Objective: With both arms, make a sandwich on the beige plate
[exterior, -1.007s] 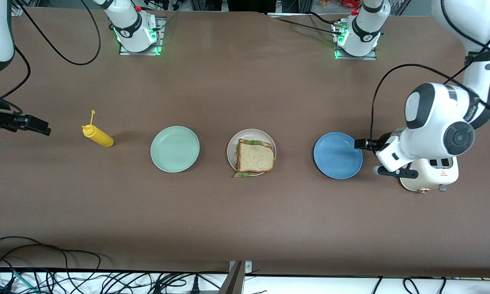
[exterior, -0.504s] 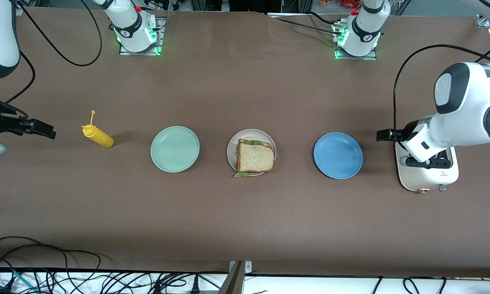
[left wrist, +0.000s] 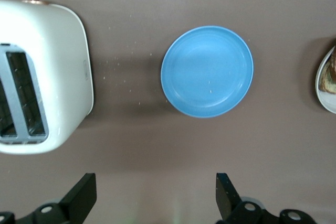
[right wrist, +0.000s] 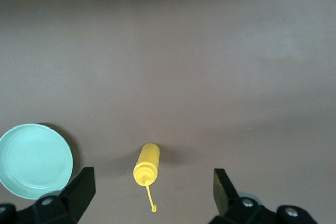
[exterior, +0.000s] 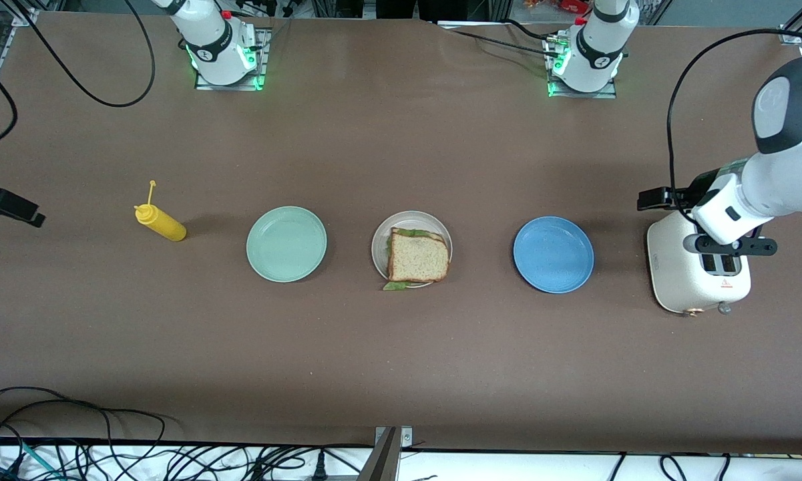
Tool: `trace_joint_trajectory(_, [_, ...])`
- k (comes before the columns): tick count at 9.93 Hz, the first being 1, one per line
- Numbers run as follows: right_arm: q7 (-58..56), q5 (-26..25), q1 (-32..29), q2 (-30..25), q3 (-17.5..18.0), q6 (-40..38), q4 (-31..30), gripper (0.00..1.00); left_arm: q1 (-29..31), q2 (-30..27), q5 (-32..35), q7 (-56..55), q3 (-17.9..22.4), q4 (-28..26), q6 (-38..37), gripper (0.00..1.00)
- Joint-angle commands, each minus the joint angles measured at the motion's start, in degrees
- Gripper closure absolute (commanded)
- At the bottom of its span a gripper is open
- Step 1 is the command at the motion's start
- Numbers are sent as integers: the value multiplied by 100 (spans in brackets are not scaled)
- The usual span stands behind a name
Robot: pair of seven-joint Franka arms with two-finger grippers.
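The sandwich [exterior: 419, 258], brown bread with green lettuce poking out, lies on the beige plate [exterior: 411, 217] in the middle of the table. The plate's edge also shows in the left wrist view [left wrist: 324, 85]. My left gripper [exterior: 734, 246] is open and empty, up in the air over the toaster; in the left wrist view [left wrist: 156, 182] its fingers stand wide apart. My right gripper [right wrist: 152, 182] is open and empty, high over the table at the right arm's end. Only a black part of that hand [exterior: 7, 207] shows at the front view's edge.
A blue plate [exterior: 553, 254] lies between the sandwich and a cream toaster [exterior: 681, 280]. A mint-green plate [exterior: 286, 244] and a yellow squeeze bottle [exterior: 160, 223] lie toward the right arm's end. The bottle [right wrist: 147, 163] and green plate [right wrist: 34, 160] show below my right gripper.
My left arm has drawn back from beside the blue plate to over the toaster. My right arm has drawn back toward its end of the table, almost out of the front view.
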Motion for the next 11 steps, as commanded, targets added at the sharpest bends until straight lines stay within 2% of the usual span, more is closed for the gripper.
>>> trace_joint_trajectory(1, [19, 135, 33, -53, 62, -286, -16, 0, -39, -113, 199, -259, 32, 211, -508, 0])
trace_joint_trajectory(2, [55, 143, 138, 182, 219, -175, 1, 0, -74, -297, 234, -295, 94, 133, -536, 0])
trace_joint_trajectory(3, [273, 143, 130, 359, 221, 140, 114, 0, -83, -447, 260, -296, 94, 71, -623, 0])
trace_joint_trajectory(5, [914, 91, 52, 343, 90, 310, 124, 0, -179, -868, 269, -313, 94, -209, -659, 0])
trace_joint_trajectory(8, [881, 204, -80, 352, -104, 345, 142, 0, -224, -1519, 383, -304, 112, -675, -711, 0])
trace_joint_trajectory(11, [828, 231, -81, 343, -192, 467, 264, 0, -241, -1565, 463, -287, 112, -598, -905, 0])
